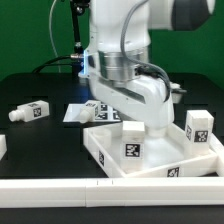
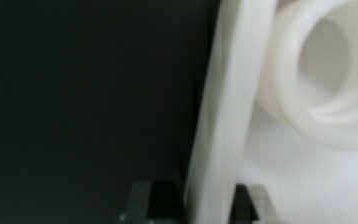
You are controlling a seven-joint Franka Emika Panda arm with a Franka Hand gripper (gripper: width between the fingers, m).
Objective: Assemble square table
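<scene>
My claw (image 2: 202, 200) is clamped on the raised rim of the square table slab (image 2: 220, 100); one leg (image 1: 28, 112) lies well apart on the black table (image 1: 50, 150)

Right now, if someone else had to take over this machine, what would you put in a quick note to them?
Gripper: fingers on either side of the tabletop rim, beside a corner socket, and apparently shut on it.
Parts: the tabletop lies under the arm. One loose leg lies at the exterior view's left. A second leg stands at the tabletop's right side, and I cannot tell whether it is fitted.
Done: tabletop gripped.
Left: fit the legs into the sockets.
</scene>
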